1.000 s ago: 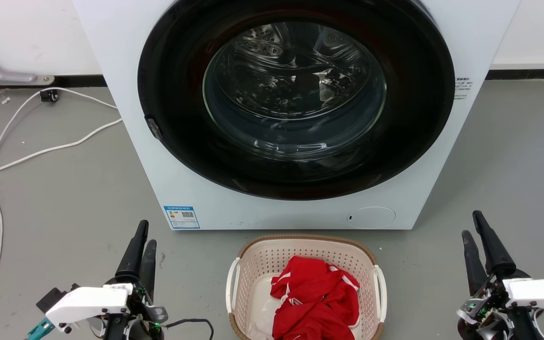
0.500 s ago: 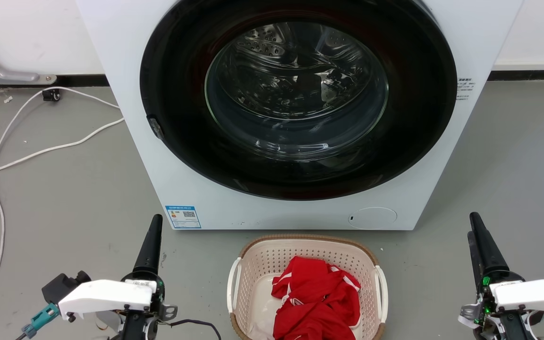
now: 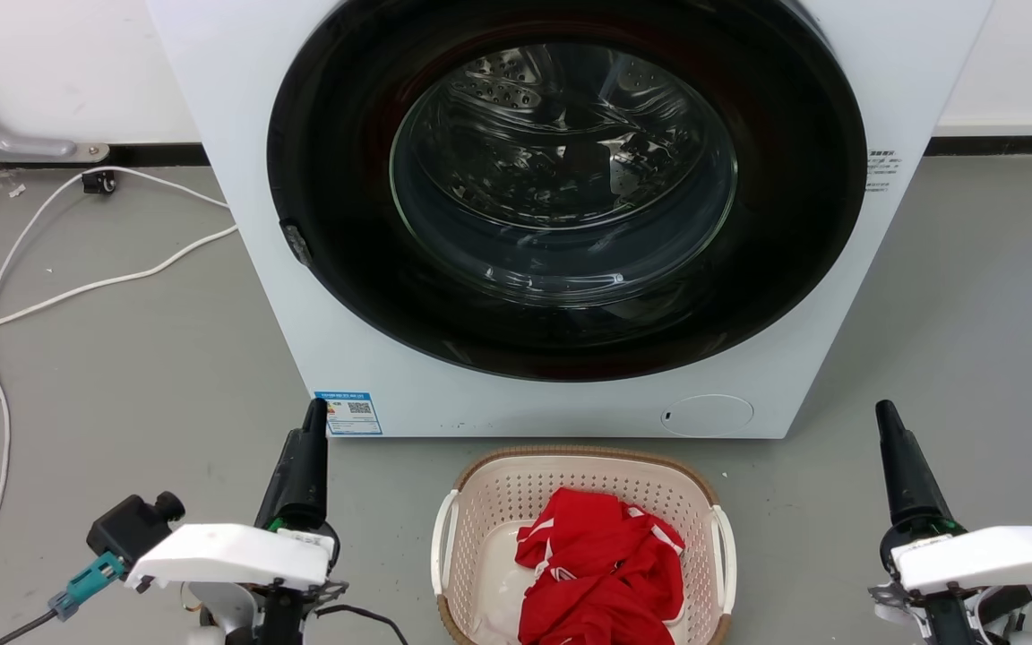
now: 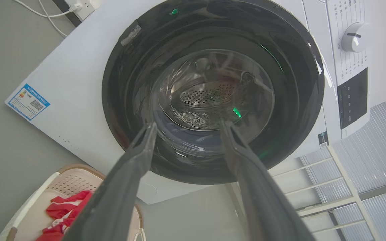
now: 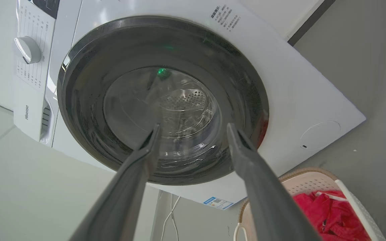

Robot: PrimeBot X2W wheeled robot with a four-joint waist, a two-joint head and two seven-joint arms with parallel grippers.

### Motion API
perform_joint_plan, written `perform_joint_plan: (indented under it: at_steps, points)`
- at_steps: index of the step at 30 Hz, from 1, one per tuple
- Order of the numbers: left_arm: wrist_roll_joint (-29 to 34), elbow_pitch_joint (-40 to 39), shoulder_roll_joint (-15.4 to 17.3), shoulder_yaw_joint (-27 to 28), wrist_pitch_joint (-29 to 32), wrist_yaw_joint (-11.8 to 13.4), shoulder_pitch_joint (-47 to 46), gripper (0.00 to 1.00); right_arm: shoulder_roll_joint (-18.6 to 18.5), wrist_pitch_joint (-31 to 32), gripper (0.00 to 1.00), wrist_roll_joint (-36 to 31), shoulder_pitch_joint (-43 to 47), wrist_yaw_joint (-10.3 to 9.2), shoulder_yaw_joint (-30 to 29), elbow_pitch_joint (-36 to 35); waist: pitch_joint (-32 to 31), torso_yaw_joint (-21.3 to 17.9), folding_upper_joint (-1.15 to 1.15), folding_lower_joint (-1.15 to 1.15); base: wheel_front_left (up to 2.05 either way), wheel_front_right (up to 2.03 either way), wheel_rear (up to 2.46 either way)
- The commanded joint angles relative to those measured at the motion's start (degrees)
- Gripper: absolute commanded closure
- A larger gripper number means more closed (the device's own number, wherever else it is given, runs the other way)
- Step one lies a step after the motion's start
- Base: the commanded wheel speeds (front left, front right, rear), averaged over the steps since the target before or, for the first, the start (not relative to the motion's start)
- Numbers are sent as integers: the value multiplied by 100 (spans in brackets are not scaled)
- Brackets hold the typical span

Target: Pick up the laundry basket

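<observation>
1. The cream-beige perforated plastic laundry basket with a brown woven-look rim [image 3: 489, 511] sits on the grey floor at the bottom centre of the head view. It is just in front of the big white front-loading washer [image 3: 238, 179] and has a crumpled red garment [image 3: 601, 573] inside.
2. The left tool [image 3: 315, 414] stands at the lower left and the right tool [image 3: 885, 412] at the lower right, each well apart from the basket. In the wrist views both have their fingers spread, holding nothing.
3. Both tools point up the frame toward the washer, not at the basket's slim white side handles [image 3: 441, 537]. If they close in without turning inward, I'd expect them to miss the handles or knock the washer's front.
4. The handles look thin and smooth, so an off-centre pinch could slip.
5. If one side rises sooner than the other, the basket could tilt and spill the garment, which lies toward the right side.
6. The basket sits close to the washer, so a lift that drifts up the frame could scrape the rim against it.
</observation>
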Motion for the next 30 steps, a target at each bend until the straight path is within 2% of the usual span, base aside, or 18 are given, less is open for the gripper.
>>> perform_joint_plan:
  at_steps: [1, 10, 24, 30]
  points:
    - [304, -92, 18, -39, -66, -12, -90, 0, 6, -20, 0, -359, -31, 2, 9, -135, 0, -1, 0, 0, 0, 0, 0]
    - [1392, -62, 15, -196, -232, 86, -56, 0, 20, 1, 0, -1619, 56, 2, 69, -308, 8, 1, 0, 0, 0, 0, 0]
    - [2693, 32, 11, -361, -443, 192, -85, 0, 24, 42, 0, -2826, 138, 2, 122, -456, 19, 37, 0, 0, 0, 0, 0]
    - [3039, 49, 9, -409, -533, 202, -73, 0, 25, 81, 0, -3415, 176, 2, 102, -528, 17, 43, 0, 0, 0, 0, 0]
